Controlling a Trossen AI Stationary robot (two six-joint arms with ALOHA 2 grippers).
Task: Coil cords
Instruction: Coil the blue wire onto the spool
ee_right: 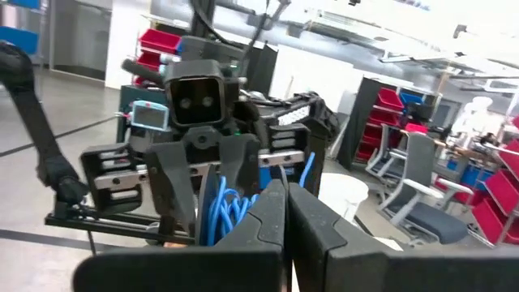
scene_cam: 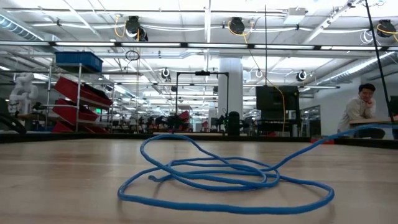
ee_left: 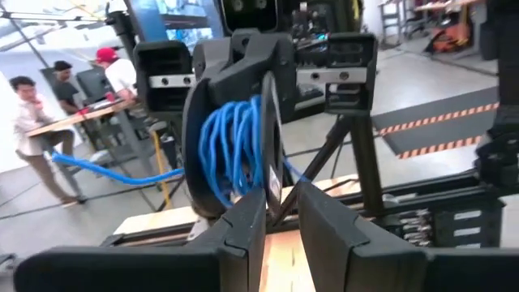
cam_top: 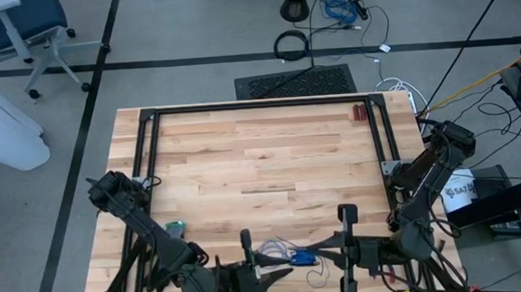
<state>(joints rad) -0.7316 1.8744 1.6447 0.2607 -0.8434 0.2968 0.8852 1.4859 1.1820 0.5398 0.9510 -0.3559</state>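
1. Both grippers face each other raised over the table's near edge: left gripper [cam_top: 267, 274] and right gripper [cam_top: 324, 249], with the blue cord [cam_top: 290, 253] between them.
2. Risk: the loops wound on the black spool could slip off or tangle if either arm pulls away unevenly; slack lies loosely heaped on the table [cam_top: 262, 164].
3. Left gripper [ee_left: 280, 211]: fingers nearly together, tips close to the coil; whether they pinch a strand cannot be told.
4. Right gripper [ee_right: 285, 203]: fingers almost touching; cord strands [ee_right: 227, 207] hang just beyond, grasp unconfirmed.
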